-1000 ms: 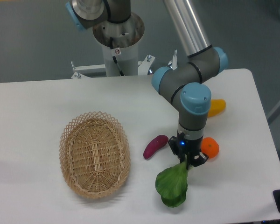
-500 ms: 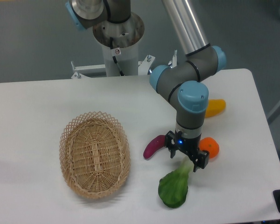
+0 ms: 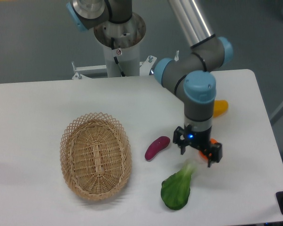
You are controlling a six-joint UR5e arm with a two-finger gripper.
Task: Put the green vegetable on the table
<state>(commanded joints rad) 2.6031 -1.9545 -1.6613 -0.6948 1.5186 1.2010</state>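
Camera: green vegetable (image 3: pixel 176 188) below open tool (image 3: pixel 198 151)

I see the green vegetable (image 3: pixel 177 188) lying on the table (image 3: pixel 33 113) near its front edge, right of centre. The gripper (image 3: pixel 198 152) hangs just behind and right of it, jaws spread. The eggplant (image 3: pixel 157 147) lies left of the gripper. The basket (image 3: pixel 95 155) sits further left. A round fruit (image 3: pixel 212 153) sits behind the gripper, another fruit (image 3: pixel 219 108) toward the right edge.
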